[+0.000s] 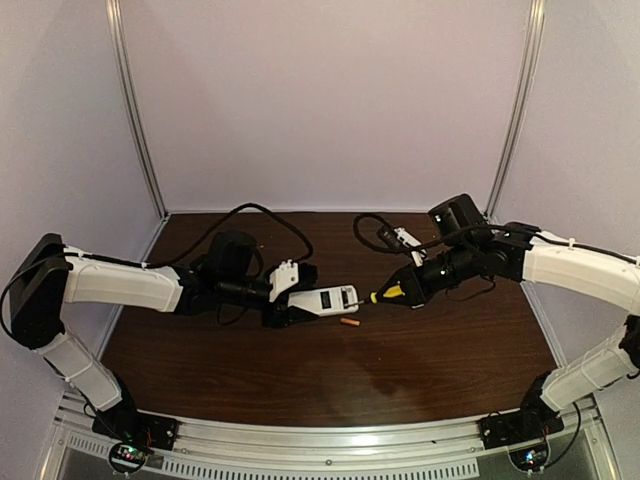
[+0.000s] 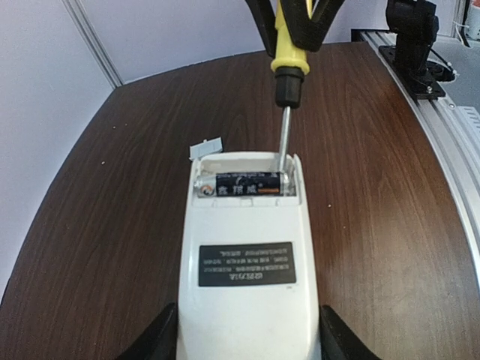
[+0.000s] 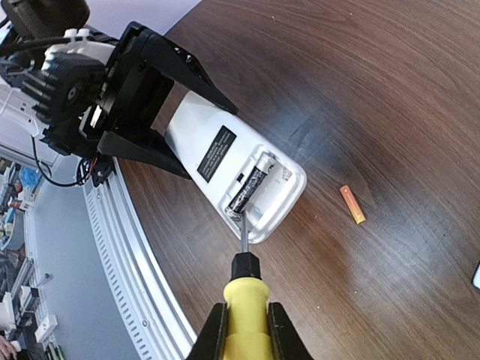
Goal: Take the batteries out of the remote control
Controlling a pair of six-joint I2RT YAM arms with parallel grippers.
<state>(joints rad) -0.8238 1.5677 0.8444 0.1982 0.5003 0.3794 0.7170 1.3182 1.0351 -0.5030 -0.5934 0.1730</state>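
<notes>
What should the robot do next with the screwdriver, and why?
Probably lever the screwdriver tip up a little to pop the dark battery out. The tip sits in the open compartment at that battery's end, the left hand grips the remote control, and the orange battery already lies on the table.

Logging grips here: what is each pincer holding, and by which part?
Left pincer: remote control, by its long sides. Right pincer: screwdriver, by its yellow handle.
</notes>
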